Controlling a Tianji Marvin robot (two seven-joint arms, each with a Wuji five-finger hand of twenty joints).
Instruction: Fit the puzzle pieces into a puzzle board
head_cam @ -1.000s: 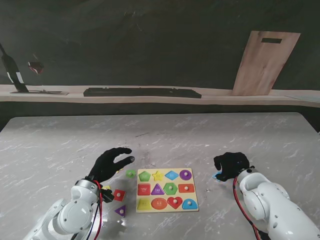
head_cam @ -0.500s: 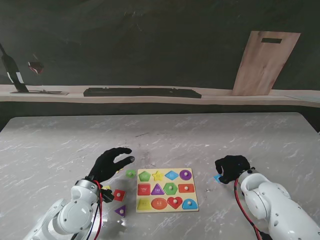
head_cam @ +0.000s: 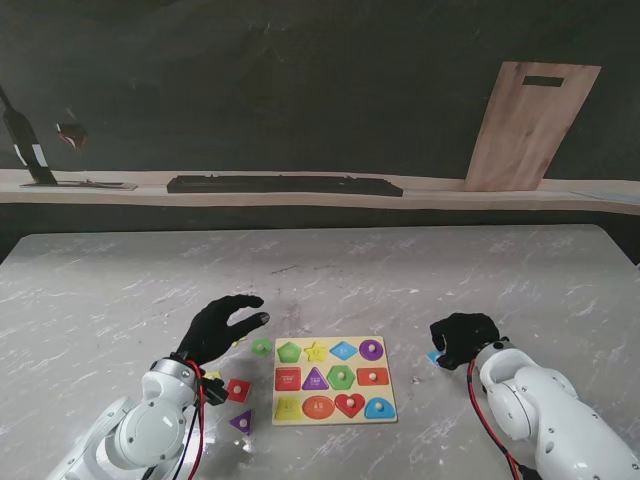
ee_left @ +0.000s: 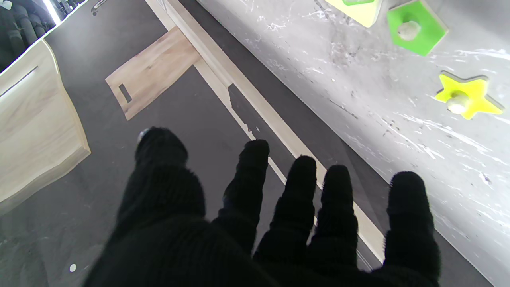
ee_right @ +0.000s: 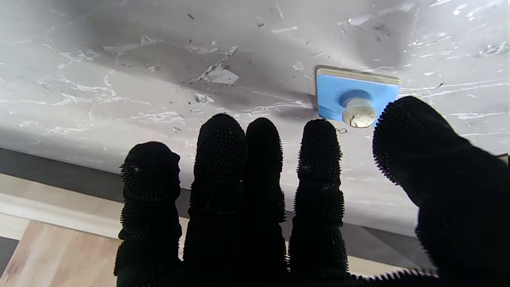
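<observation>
Puzzle board [head_cam: 334,380] sits near-centre on tabletop [head_cam: 330,275], between both arms. Left robot hand [head_cam: 222,327] raised, fingers spread, nothing held; green piece [head_cam: 262,347] just beside it, toward board. Red piece [head_cam: 238,390] and purple triangle [head_cam: 241,421] crowd strip between left forearm and board's left edge. Right robot hand [head_cam: 463,335] low over blue piece [ee_right: 356,101], fingers loosely curled, not gripping. Bare marble between board's right edge and right robot hand. Far half of tabletop open up to back ledge [head_cam: 300,192].
</observation>
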